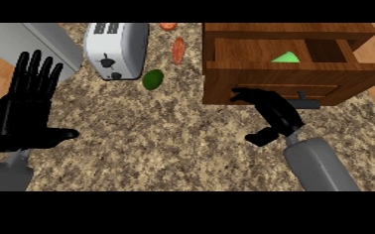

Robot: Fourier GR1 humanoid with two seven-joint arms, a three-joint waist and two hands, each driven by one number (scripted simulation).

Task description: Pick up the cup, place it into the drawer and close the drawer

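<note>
Left hand (26,114) cut by edge, cup (286,58) half hidden in drawer (326,77)

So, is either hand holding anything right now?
Nothing. The left hand rests open; the right hand is open by the drawer, with the green cup inside it.

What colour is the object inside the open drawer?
Bright green: the small cup in the brown wooden drawer, best seen in the head view.
</note>
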